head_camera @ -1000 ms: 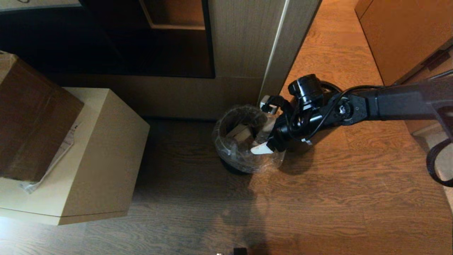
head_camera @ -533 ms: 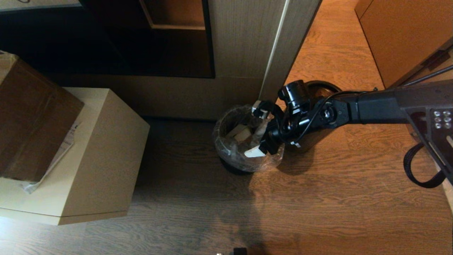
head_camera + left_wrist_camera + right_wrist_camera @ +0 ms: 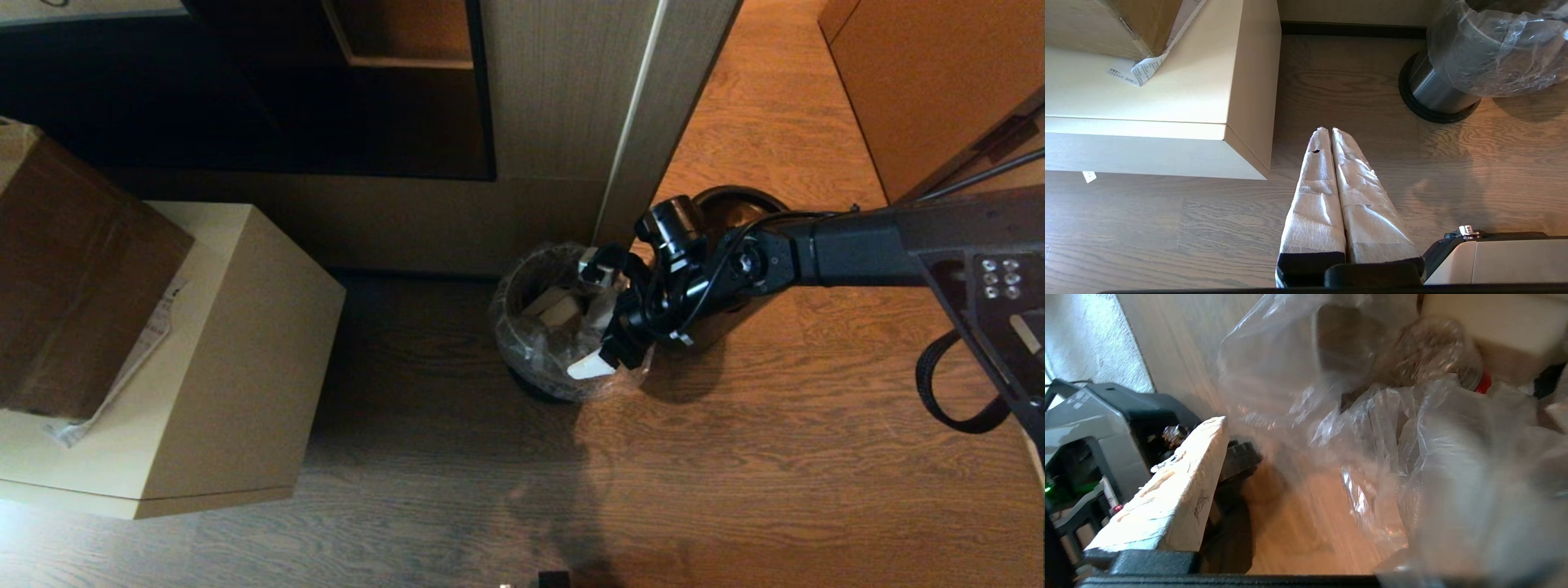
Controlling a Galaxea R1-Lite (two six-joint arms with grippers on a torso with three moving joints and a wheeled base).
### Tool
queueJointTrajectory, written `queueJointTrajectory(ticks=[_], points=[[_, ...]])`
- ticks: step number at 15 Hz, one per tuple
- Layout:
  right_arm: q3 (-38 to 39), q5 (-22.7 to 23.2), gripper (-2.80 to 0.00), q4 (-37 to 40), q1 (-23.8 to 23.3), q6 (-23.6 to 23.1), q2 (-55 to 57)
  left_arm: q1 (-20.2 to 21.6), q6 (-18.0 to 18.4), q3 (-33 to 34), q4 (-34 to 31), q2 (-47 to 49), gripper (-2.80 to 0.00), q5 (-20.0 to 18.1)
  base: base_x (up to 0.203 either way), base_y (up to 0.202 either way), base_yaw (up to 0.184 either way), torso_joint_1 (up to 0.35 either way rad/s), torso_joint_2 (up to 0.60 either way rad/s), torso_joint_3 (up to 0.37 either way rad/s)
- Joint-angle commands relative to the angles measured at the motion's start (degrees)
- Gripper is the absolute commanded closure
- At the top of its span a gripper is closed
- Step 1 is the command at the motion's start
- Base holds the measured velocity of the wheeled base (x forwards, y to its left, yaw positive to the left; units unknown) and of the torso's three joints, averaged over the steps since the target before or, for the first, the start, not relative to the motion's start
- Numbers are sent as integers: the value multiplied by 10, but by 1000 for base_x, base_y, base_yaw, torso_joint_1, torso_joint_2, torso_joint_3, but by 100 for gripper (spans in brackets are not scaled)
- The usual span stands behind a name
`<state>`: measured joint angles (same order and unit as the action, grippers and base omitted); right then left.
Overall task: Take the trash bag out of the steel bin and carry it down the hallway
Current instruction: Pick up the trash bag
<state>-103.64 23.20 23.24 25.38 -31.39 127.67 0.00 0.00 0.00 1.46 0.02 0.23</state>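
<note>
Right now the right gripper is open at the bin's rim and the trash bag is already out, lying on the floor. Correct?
Not quite. In the head view the trash bag is still in the steel bin, folded over its rim. The right gripper is open at that rim, as you said.

Trash bag [image 3: 539, 347] hides most of the steel bin [image 3: 1433, 92]

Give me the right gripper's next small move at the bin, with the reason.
Probably ease a little lower and shut on the bag edge. The right gripper is open at the right side of the steel bin, one finger over the opening, the other outside, straddling the rim of the trash bag, which is still draped over the bin. Nothing is gripped yet.
</note>
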Motion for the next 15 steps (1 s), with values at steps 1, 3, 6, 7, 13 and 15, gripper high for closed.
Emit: queueJointTrajectory(ticks=[1, 3, 6, 7, 13, 15], points=[[-7, 2, -280, 16, 0, 0, -5, 0, 0, 6, 0, 0, 0, 0, 0, 0, 0, 0, 0, 0], [-24, 1, -280, 28, 0, 3, -5, 0, 0, 6, 0, 0, 0, 0, 0, 0, 0, 0, 0, 0], [-30, 2, -280, 29, 1, -1, 0, 0, 0, 6, 0, 0, 0, 0, 0, 0, 0, 0, 0, 0], [-27, 2, -280, 33, 1, -2, 0, 0, 0, 6, 0, 0, 0, 0, 0, 0, 0, 0, 0, 0], [-30, 2, -280, 29, 14, -5, 17, 0, 0, 7, 0, 0, 0, 0, 0, 0, 0, 0, 0, 0], [-39, 1, -280, 24, 16, -6, 30, 0, 0, 7, 0, 0, 0, 0, 0, 0, 0, 0, 0, 0]])
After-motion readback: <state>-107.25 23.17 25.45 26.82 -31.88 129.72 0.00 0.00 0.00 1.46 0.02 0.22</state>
